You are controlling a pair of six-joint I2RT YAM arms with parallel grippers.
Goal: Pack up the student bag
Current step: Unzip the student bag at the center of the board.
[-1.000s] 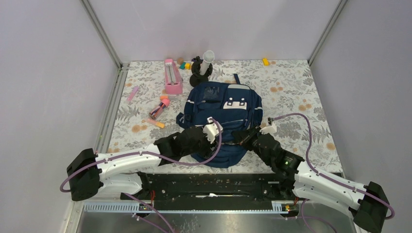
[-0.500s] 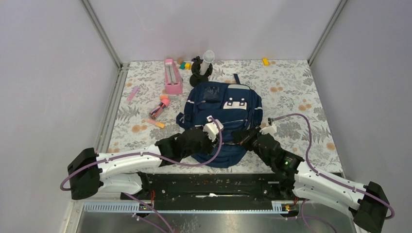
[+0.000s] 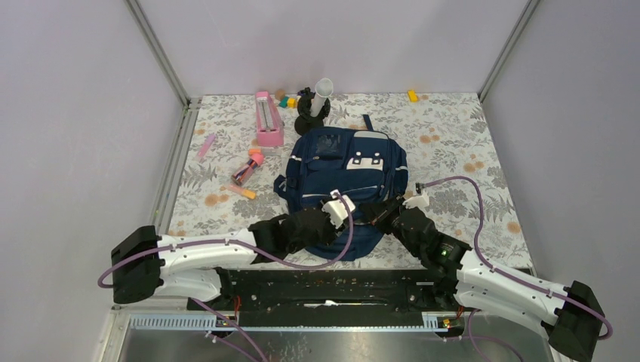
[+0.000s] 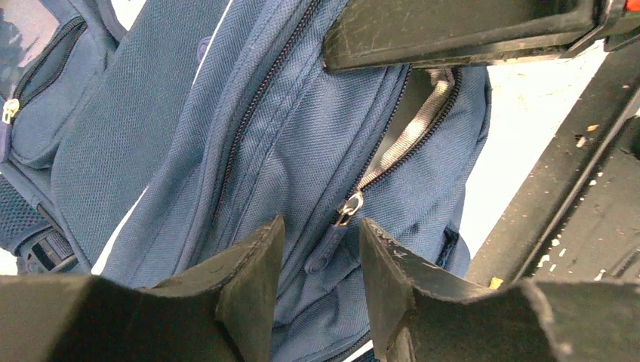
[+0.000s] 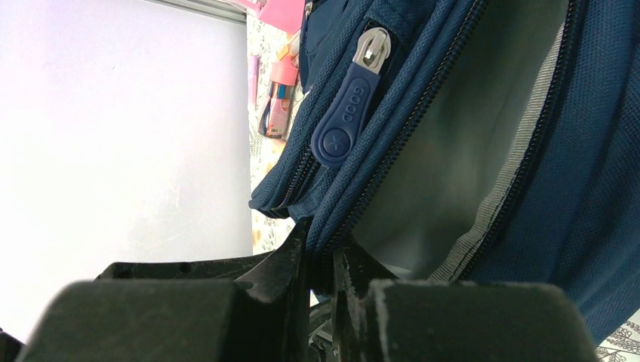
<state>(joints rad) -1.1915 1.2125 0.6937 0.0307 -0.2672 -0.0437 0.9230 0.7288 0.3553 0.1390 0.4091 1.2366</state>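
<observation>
The student bag (image 3: 347, 166), navy blue with white-grey front patches, lies flat in the middle of the table with its open end nearest me. My right gripper (image 3: 375, 214) is shut on the bag's zipper edge (image 5: 321, 253) and holds the main compartment open, so the grey lining (image 5: 453, 151) shows. A blue zipper pull (image 5: 343, 121) hangs just above it. My left gripper (image 3: 346, 219) is open over the bag's near end. A second blue zipper pull (image 4: 330, 245) lies between its fingertips (image 4: 264, 245), untouched.
A pink case (image 3: 268, 119) and a black stand with a white tube (image 3: 313, 105) sit behind the bag. Pink and orange pens (image 3: 249, 166) lie to its left, with a pink stick (image 3: 206, 145) further left. A yellow block (image 3: 412, 96) sits far back. A black rail (image 3: 332, 279) runs along the near edge.
My left gripper has moved right and nearer along the bag's near end, closer to the right gripper. The right arm and the bag have stayed put.
</observation>
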